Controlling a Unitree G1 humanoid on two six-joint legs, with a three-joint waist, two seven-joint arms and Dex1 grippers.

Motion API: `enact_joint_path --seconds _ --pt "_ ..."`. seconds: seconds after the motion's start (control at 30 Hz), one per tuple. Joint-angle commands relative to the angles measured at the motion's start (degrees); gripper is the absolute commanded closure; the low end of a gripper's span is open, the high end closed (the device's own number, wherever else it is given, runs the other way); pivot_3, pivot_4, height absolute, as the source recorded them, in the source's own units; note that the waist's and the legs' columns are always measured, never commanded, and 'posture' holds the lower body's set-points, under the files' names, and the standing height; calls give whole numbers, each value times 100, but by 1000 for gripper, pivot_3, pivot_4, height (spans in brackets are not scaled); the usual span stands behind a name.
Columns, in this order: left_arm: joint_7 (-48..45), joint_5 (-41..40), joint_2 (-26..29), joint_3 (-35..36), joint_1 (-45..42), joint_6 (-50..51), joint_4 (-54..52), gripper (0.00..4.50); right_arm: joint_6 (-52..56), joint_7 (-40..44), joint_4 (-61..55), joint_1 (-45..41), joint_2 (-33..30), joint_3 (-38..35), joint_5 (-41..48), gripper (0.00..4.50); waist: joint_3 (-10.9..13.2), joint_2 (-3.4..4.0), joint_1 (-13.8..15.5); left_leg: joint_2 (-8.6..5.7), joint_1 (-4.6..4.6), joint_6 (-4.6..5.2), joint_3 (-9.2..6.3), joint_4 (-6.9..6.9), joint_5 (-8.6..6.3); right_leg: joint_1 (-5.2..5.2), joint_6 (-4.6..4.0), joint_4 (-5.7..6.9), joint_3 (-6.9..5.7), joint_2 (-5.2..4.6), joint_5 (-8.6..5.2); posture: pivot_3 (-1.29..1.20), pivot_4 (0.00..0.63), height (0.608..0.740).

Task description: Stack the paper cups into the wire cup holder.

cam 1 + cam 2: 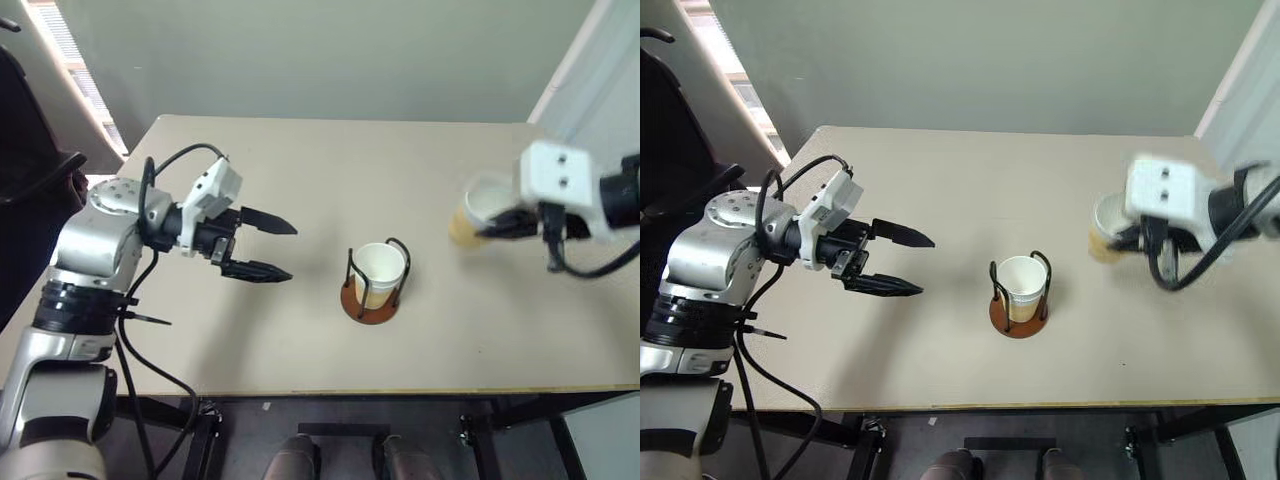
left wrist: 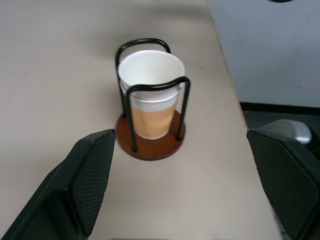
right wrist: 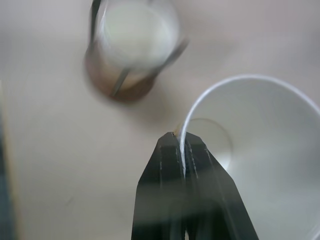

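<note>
Holder (image 1: 372,292): mid-counter, cups (image 1: 380,266) already nested inside.
Right claw (image 3: 184,150): pinched on one cup's (image 3: 260,150) rim, right of holder; carry it over, level it, lower between the loops.
Left claw (image 1: 262,246): gaping, empty, left of holder.

A wire cup holder (image 1: 371,298) stands upright near the middle of a beige counter (image 1: 300,200). It has a round reddish-brown disc base and two thin black wire loops rising from it. Between the loops sit nested paper cups (image 1: 380,272), upright, white inside and at the rim, with a tan-yellow wall lower down; the rims of two show, one just inside the other. Well apart to the right, a further paper cup (image 1: 478,212) of the same kind is pinched by its rim between two black fingers (image 3: 172,165), its white inside open to view.
</note>
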Motion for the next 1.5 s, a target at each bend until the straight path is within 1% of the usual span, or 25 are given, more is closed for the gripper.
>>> enact_joint_path --seconds 0.03,0.13,0.33,0.6,0.77,0.9,1.0,1.07,1.1,1.2,1.23,1.33,1.43,1.5 --pt "-52 -262 114 257 239 143 -414 0 120 172 -77 -649 536 331 116 4492 -1 0 -30 0 3 -4 0 -8 3 -1 -2 0 0 2 1 0 150 740" --pt "51 -399 138 318 338 355 -560 0 178 196 -143 -887 1008 611 89 4492 0 -1 -47 5 7 -25 -5 -28 16 -11 -8 5 -4 7 -3 0 150 740" --pt "46 -614 393 389 365 794 -766 0 -26 226 -162 -739 1447 998 -78 4492 0 0 -30 7 -1 -50 -13 -34 30 -21 -20 11 -13 6 -10 0 150 740" --pt "143 -656 483 494 268 767 -813 0 -296 238 -170 -325 1653 1280 -340 4492 0 0 -43 7 1 -47 -12 -31 28 -19 -27 16 -12 4 -10 0 150 740" --pt "162 -635 447 452 202 749 -818 0 -757 229 -28 -191 1721 1647 -905 4492 0 0 -50 7 11 -45 -14 -33 27 -19 -36 36 -13 5 -12 0 150 740" --pt "149 -572 414 379 141 700 -774 0 -1036 147 202 -283 1937 1905 -1386 4492 0 0 -57 7 14 -45 -16 -32 27 -23 -41 48 -13 6 -10 0 150 740" --pt "145 -539 397 347 106 671 -745 0 -1046 138 323 -383 2150 1937 -1534 3843 0 0 -66 7 17 -46 -16 -32 27 -23 -46 54 -13 6 -9 0 150 740" --pt "145 -523 391 340 88 657 -730 0 -863 73 424 -527 2400 1759 -1405 3198 0 0 -72 7 17 -46 -16 -32 27 -26 -48 59 -13 6 -10 0 150 740" --pt "140 -515 393 339 83 647 -716 0 -705 44 481 -648 2515 1613 -1283 2803 0 0 -79 7 17 -46 -15 -32 28 -29 -53 64 -13 6 -12 0 150 740" --pt "96 -490 423 354 100 595 -672 0 -305 -35 630 -970 2726 1278 -1035 1772 0 0 -81 7 15 -48 -15 -35 29 -38 -87 77 -13 6 -33 0 150 740" --pt "117 -461 413 354 91 558 -654 0 -34 -76 695 -1100 2768 988 -803 1465 0 -1 -77 7 15 -50 -16 -37 30 -39 -96 80 -13 6 -39 0 150 740" --pt "173 -367 447 400 89 480 -500 0 897 -264 747 -1313 2846 144 -85 1465 0 -1 -61 7 15 -52 -17 -39 31 -38 -118 80 -15 6 -52 0 150 740" --pt "446 -385 419 588 172 551 -441 0 1827 -706 654 -1127 2892 -703 478 1465 0 -6 -61 6 15 -65 -17 -40 37 -36 -132 78 -15 7 -61 0 150 740" --pt "610 -445 440 697 239 686 -423 0 2256 -957 621 -947 2837 -1070 720 1465 1 -7 -62 6 15 -101 -16 -42 58 -36 -131 77 -15 7 -62 0 150 740"
